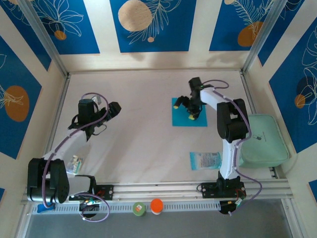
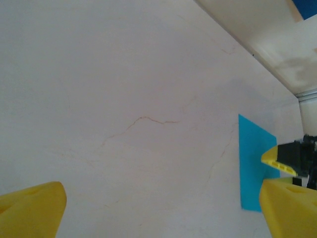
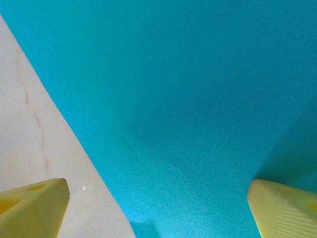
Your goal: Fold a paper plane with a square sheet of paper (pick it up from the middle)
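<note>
Orange round lid (image 1: 156,206) and green round lid (image 1: 139,208) sit side by side on the grey metal rail (image 1: 267,187) at my near edge. They are well short of the square sheet of cyan-turquoise paper (image 1: 200,121) and off to its left.

Next out, on the pale marbled desk (image 1: 143,144), a pale printed see-through packet (image 1: 205,160) lies near the sheet's near edge but apart from it. A mint-green rounded pad (image 1: 262,140) lies to the right of the sheet, past my right arm, and does not touch the paper.

The sheet itself lies flat and unfolded on the desk, directly under my right pincer (image 1: 185,110). That pincer is spread wide and empty. In its wrist view one yellow finger (image 3: 32,208) stands over bare desk just off the sheet's left edge, and the other finger (image 3: 285,210) stands over the paper. I cannot tell whether either tip touches.

My left pincer (image 1: 115,108) is well to the left of the sheet and about level with it. It is also spread wide, with only bare desk between its yellow fingers (image 2: 29,210). From its wrist camera the sheet (image 2: 251,173) shows as a cyan strip at the right, with my right pincer (image 2: 283,159) over it.

Beyond the sheet's far edge, blue wall panels (image 1: 148,37) with pale leaf prints stand behind the desk.
</note>
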Available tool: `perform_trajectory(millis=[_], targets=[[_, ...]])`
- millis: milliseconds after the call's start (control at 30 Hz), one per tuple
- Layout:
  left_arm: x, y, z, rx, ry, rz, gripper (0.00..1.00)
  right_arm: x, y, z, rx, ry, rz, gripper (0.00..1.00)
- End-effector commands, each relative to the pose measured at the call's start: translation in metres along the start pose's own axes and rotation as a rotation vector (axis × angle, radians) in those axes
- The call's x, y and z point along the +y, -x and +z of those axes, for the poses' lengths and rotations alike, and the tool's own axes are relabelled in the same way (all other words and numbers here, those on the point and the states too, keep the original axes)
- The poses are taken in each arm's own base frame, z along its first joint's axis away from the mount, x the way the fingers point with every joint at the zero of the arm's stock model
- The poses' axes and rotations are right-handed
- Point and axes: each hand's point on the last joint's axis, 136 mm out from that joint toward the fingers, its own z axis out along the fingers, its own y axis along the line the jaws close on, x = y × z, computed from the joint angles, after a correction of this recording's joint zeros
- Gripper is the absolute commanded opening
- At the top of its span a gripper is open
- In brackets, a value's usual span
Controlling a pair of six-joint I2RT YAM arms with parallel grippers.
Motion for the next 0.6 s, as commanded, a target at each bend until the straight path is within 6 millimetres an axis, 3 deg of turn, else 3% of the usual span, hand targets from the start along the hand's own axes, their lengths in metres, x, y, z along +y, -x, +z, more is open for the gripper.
perform_trajectory(millis=[0, 167, 267, 333, 400, 500, 567], targets=[[-0.006, 0.000, 0.004, 0.013, -0.019, -0.024, 0.99, 0.014, -0.069, 0.012, 0.123, -0.036, 0.113, 0.94], [-0.001, -0.006, 0.008, 0.035, 0.010, -0.048, 1.00, 0.063, -0.135, 0.019, 0.159, 0.014, 0.105, 0.91], [0.001, -0.008, 0.008, 0.052, 0.034, -0.065, 0.99, 0.098, -0.155, 0.011, 0.167, 0.090, 0.034, 0.91], [0.000, -0.011, 0.008, 0.070, 0.044, -0.076, 1.00, 0.112, -0.154, -0.003, 0.134, 0.128, -0.008, 0.90], [-0.005, -0.017, 0.007, 0.100, 0.033, -0.078, 1.00, 0.114, -0.144, -0.021, 0.069, 0.143, -0.043, 0.90], [-0.009, -0.033, 0.005, 0.193, 0.045, -0.080, 0.98, 0.098, -0.120, -0.042, -0.032, 0.146, -0.078, 0.91], [-0.010, -0.045, 0.002, 0.248, 0.078, -0.054, 0.97, 0.078, -0.103, -0.051, -0.088, 0.123, -0.094, 0.91]])
